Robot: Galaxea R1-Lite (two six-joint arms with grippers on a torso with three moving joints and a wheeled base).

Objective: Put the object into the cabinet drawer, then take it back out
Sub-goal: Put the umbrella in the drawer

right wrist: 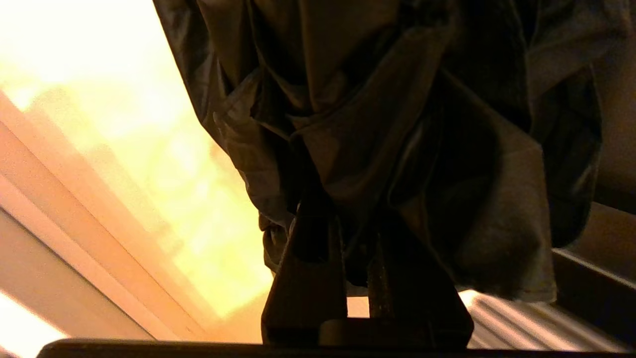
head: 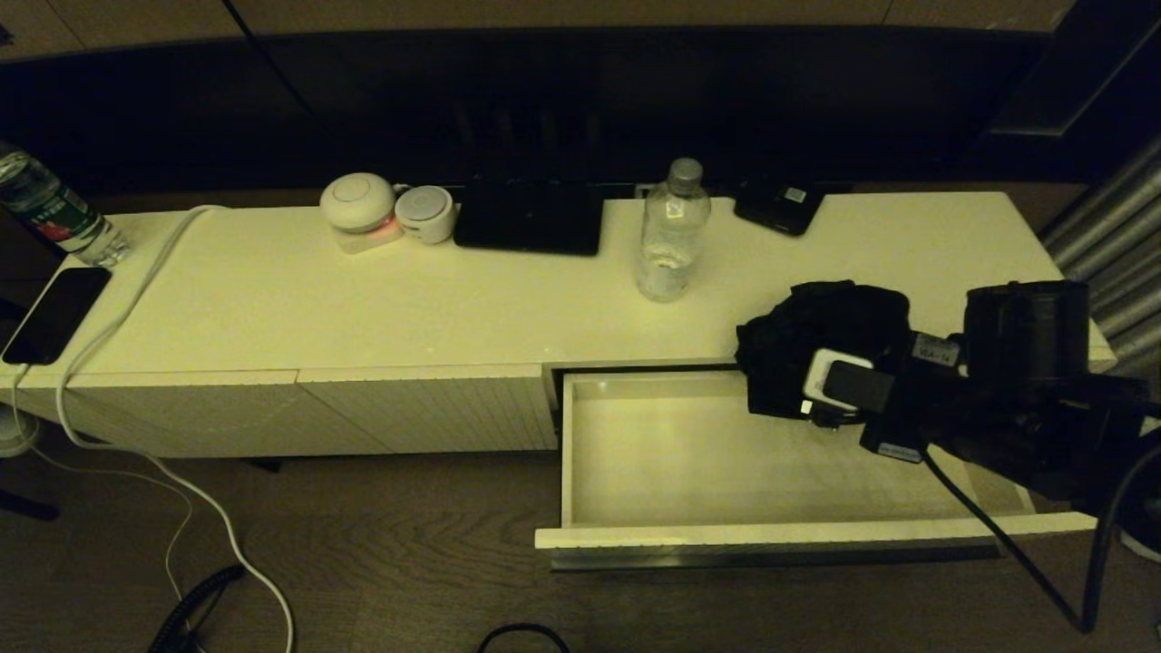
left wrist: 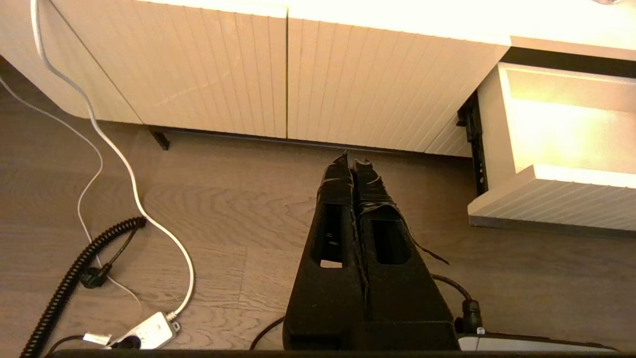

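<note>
The drawer stands pulled out from the cabinet, interior bare. The right arm reaches in from the right, with a bunched black cloth at its end over the drawer's rear right corner. A bottle stands behind.

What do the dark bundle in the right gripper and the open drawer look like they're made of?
The dark bundle held by the right gripper looks like thin black fabric: it hangs in soft, slightly shiny folds. The cabinet drawer looks like cream-white painted or laminated board, smooth inside, with a finely ribbed front; which one is unclear.
</note>
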